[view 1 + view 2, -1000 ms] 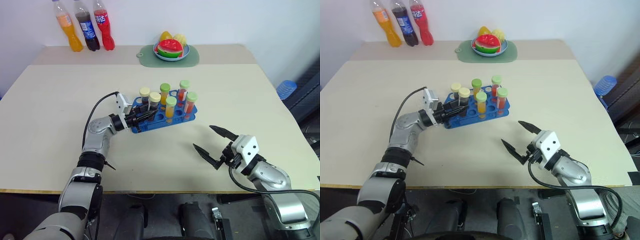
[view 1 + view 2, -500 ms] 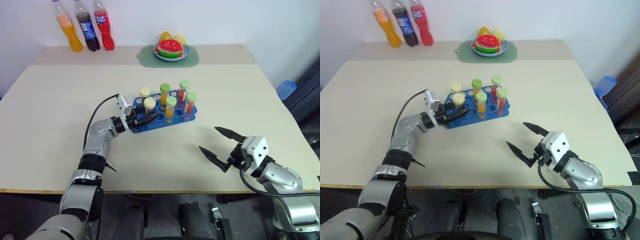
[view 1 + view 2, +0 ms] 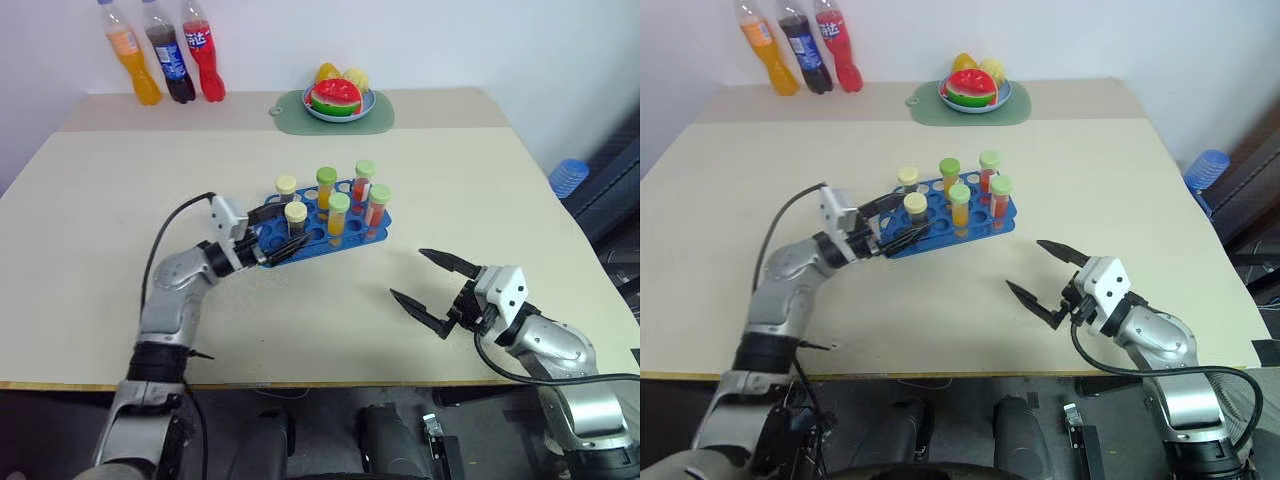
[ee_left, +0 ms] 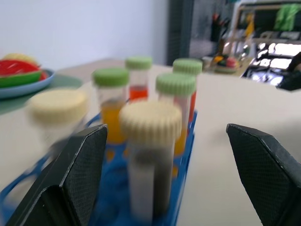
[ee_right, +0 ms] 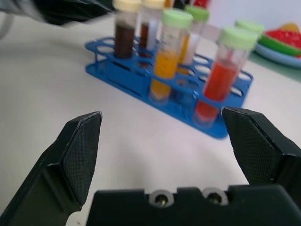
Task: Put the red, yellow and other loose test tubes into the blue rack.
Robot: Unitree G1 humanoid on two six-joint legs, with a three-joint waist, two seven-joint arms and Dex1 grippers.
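Observation:
The blue rack (image 3: 322, 232) stands mid-table with several capped tubes upright in it: orange and red ones under green caps (image 3: 339, 204), darker ones under cream caps. My left gripper (image 3: 292, 226) is open at the rack's left end, its fingers (image 4: 80, 165) either side of a cream-capped dark tube (image 4: 150, 141) that stands in the rack, not touching it. My right gripper (image 3: 406, 273) is open and empty over bare table, in front and to the right of the rack (image 5: 141, 77). No loose tube lies on the table.
Three drink bottles (image 3: 165, 60) stand at the back left. A plate of fruit (image 3: 336, 100) sits on a green mat at the back centre. A blue container (image 3: 568, 178) is off the table's right edge.
My left gripper has opened, leaving the cream-capped dark tube standing in the rack, and has drawn back to the left. The right gripper has stayed open and almost still.

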